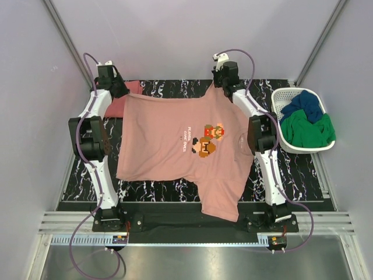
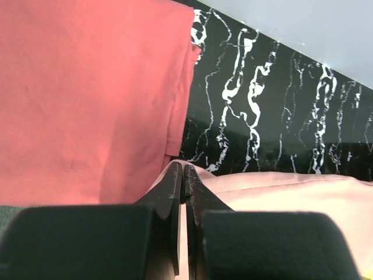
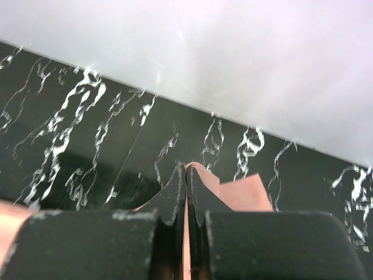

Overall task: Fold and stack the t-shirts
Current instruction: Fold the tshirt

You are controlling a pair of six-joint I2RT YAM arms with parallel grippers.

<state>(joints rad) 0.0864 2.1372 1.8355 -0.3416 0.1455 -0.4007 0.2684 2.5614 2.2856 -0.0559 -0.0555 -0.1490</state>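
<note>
The pale salmon-pink t-shirt [image 1: 169, 137], with a pixel-art print, lies spread out over the black marbled mat. One sleeve hangs over the near edge. My left gripper [image 1: 120, 89] is shut on its far-left corner, and the left wrist view shows the jaws [image 2: 184, 170] pinching the pink cloth [image 2: 291, 198]. My right gripper [image 1: 224, 81] is shut on the far-right corner; the right wrist view shows its jaws [image 3: 186, 170] clamped on a pink fold [image 3: 247, 195]. The darker coral-red t-shirt [image 1: 125, 100] lies folded at the back left, partly under the pink one, and fills the left of the left wrist view [image 2: 87, 99].
A white basket [image 1: 288, 92] with blue and green clothes stands at the right edge of the mat. The black marbled mat [image 1: 291, 169] ends at the pale back wall just beyond both grippers. Both arms flank the shirt.
</note>
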